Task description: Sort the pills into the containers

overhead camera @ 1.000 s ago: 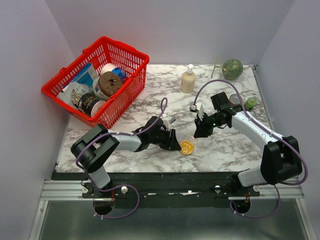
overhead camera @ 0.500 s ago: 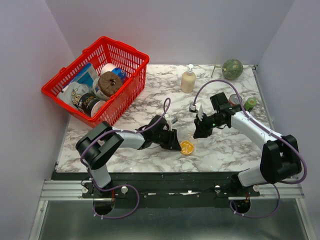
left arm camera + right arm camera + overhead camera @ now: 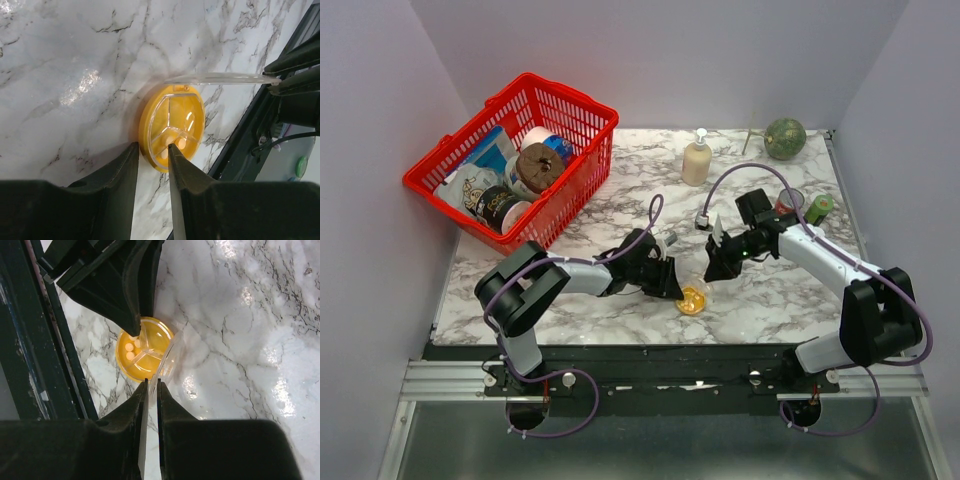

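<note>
We hold the yellow dish [image 3: 145, 122] open between two arms.
Our right gripper [image 3: 151, 381] pinches the raised clear lid [image 3: 215, 78]; our left gripper [image 3: 152, 146] clamps the yellow dish's rim. The pills [image 3: 129, 347] lie in one compartment, by the marble table's [image 3: 75, 60] near edge.

This is a robot test booth in a lab, not anybody's home. Plain pale walls [image 3: 720, 60] close in the left, far and right sides of a marble-patterned table [image 3: 620, 200]. Two robot arms, a left arm [image 3: 570, 280] and a right arm [image 3: 830, 255], rise from a metal rail [image 3: 650, 380] along the near edge, with purple cables [image 3: 740, 170] looping off them. A red shopping basket [image 3: 465, 127] of groceries sits far left, and a pump bottle [image 3: 696, 160] and a melon [image 3: 785, 137] stand along the far edge.
</note>
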